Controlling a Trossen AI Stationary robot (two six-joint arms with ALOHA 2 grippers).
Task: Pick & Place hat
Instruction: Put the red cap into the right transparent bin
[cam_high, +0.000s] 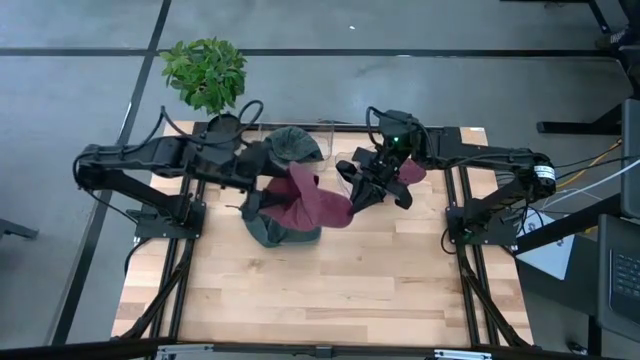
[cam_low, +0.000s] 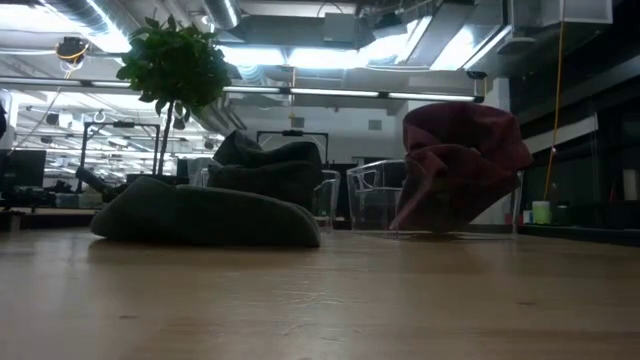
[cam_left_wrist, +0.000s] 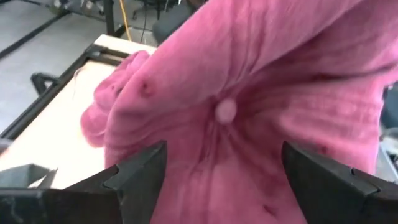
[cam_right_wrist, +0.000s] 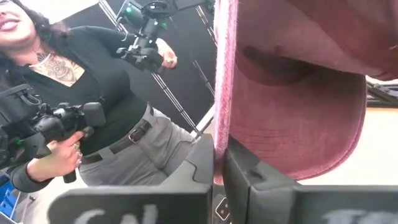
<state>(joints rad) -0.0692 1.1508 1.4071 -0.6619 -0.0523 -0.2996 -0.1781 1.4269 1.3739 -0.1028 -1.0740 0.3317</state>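
A maroon hat (cam_high: 318, 200) hangs spread between my two grippers over the middle of the table; the low view shows another maroon hat (cam_low: 455, 165), bunched and upright. My left gripper (cam_left_wrist: 224, 155) is open, a finger on either side of the hat's crown with its button (cam_left_wrist: 225, 111); whether they touch it I cannot tell. My right gripper (cam_right_wrist: 219, 149) is shut on the hat's edge at its right. A dark green hat (cam_high: 280, 232) lies on the table below the left gripper (cam_high: 272, 182). My right gripper pinches a thin edge of the maroon hat (cam_right_wrist: 220, 118) between its two fingers, coming level from the table's right side. The cloth stands on edge in the grip, with the brim (cam_right_wrist: 298, 124) spread beside it. Whether the hat's lower end reaches the table I cannot tell.
Another dark green hat (cam_high: 295, 143) sits in a clear bin (cam_low: 370, 195) at the far edge. More maroon cloth (cam_high: 412, 170) shows under the right arm. A potted plant (cam_high: 205, 70) stands beyond the far left corner. A person (cam_right_wrist: 93, 93) stands off the table's near side. The near half of the table (cam_high: 330, 290) shows bare wood.
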